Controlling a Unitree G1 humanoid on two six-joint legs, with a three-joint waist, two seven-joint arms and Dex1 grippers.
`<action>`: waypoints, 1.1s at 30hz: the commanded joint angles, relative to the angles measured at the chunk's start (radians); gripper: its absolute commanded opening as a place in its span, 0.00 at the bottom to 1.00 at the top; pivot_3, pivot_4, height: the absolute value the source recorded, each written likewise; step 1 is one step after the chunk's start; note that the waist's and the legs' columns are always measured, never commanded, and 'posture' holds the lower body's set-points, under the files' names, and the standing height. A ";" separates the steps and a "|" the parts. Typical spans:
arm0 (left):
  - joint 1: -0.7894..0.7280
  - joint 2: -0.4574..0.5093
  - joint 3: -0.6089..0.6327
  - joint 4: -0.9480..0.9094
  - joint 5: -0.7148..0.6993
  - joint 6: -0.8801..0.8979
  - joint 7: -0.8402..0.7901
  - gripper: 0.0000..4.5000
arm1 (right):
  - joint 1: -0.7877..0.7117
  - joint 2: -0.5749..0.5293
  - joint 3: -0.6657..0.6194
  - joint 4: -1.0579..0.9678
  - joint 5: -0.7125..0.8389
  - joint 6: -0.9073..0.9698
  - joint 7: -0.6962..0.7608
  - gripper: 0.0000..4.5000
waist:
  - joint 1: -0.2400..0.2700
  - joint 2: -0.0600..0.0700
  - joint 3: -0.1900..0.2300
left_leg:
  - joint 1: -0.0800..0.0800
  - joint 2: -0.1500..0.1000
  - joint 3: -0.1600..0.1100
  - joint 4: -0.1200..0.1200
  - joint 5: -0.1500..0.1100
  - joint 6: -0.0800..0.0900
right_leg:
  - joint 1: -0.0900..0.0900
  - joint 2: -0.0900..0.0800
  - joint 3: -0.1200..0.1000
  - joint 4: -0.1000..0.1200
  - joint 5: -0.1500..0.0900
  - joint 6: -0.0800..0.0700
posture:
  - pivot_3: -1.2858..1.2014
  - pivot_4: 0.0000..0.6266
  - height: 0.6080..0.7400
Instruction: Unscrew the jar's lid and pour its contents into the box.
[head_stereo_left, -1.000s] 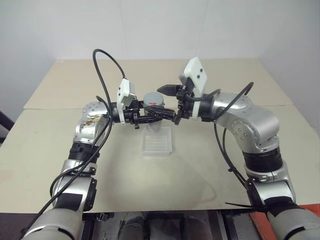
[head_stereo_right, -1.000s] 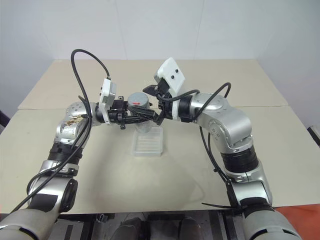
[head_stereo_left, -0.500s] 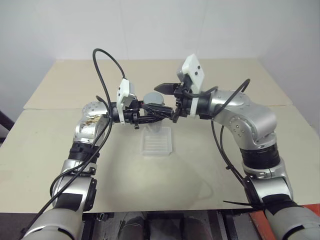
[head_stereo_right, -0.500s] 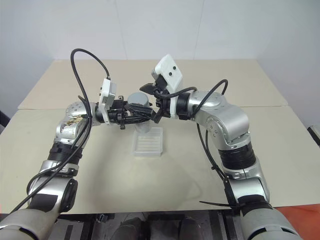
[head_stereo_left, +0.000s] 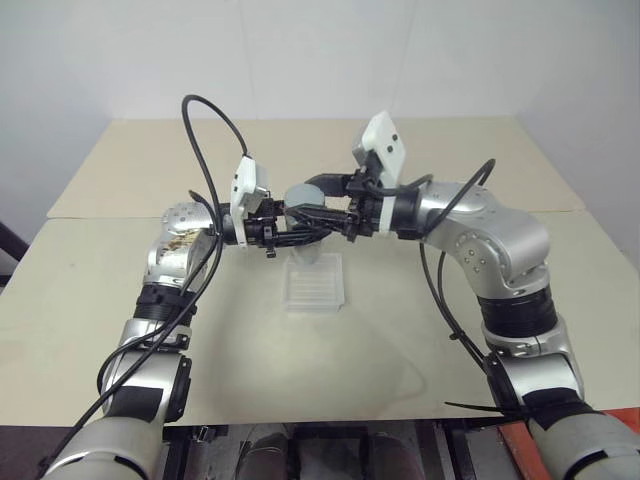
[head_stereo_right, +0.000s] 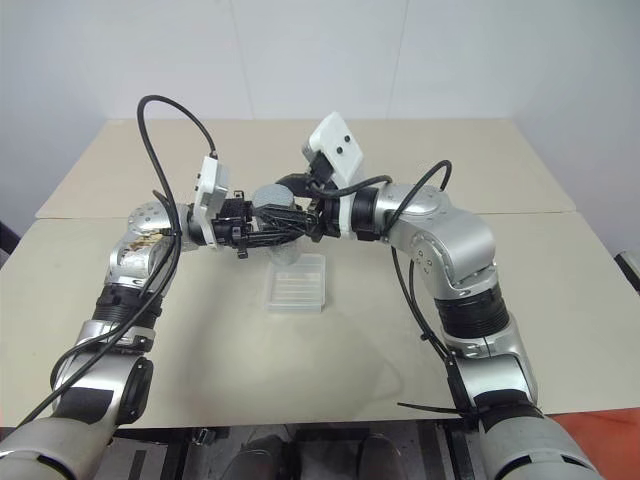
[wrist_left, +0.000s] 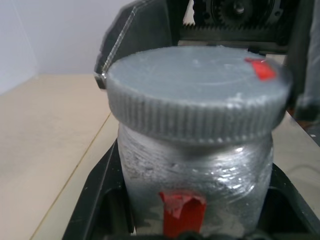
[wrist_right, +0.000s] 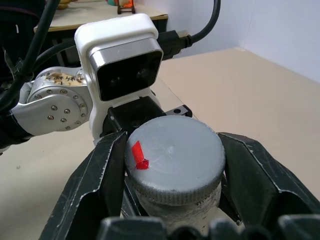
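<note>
Right wrist view is showing the right tool (wrist_right: 175, 185) pinching the lid (wrist_right: 175, 157), one finger on each side of the ribbed rim, a scrap of red tape on the lid's top. The left tool (wrist_left: 195, 227) is clamping the jar (wrist_left: 197, 185) by its body, holding it upright in the air directly above the box (head_stereo_left: 314, 285), which is sitting empty on the desk (head_stereo_left: 330, 350). The lid is sitting fully seated on the jar, so unscrewing is probably just starting. Risks, as a judgement: the jar body is wrapped in shiny, wrinkled film, so it may be spinning inside the left tool instead of the lid breaking loose; the right tool's hold on the rim looks shallow, so it may be slipping off under torque; once the lid frees, a tilted jar could be spilling the contents past the small box. The contents are hidden inside the jar. The desk is a plain beige top made of several panels with seams between them, standing against bare white walls in a corner, with some clutter on another surface far behind in the right wrist view.
</note>
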 joint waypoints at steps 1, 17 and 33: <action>-0.015 0.011 0.018 -0.030 -0.012 -0.013 0.001 0.47 | -0.026 0.004 -0.010 -0.014 -0.002 0.001 -0.001 0.62 | 0.000 0.000 0.000 | 0.000 0.000 0.000 0.000 0.000 0.000 | 0.000 0.000 0.000 0.000 0.000 0.000 | 0.52 0.24 1.00; 0.112 0.049 -0.040 -0.087 0.030 -0.048 -0.040 0.47 | -0.148 -0.118 -0.133 0.079 0.000 -0.004 0.033 0.62 | 0.003 0.000 0.000 | -0.001 0.001 0.000 0.000 0.000 0.000 | -0.001 0.000 0.000 0.000 0.000 0.000 | 0.52 0.24 1.00; 0.000 0.088 0.099 -0.013 -0.014 -0.026 0.081 0.47 | 0.517 -0.242 -0.228 -0.007 -0.195 -0.130 -0.150 0.62 | 0.002 0.000 0.000 | 0.000 0.000 0.002 0.000 0.000 0.001 | 0.000 -0.001 0.002 -0.001 0.000 0.000 | 0.52 0.24 1.00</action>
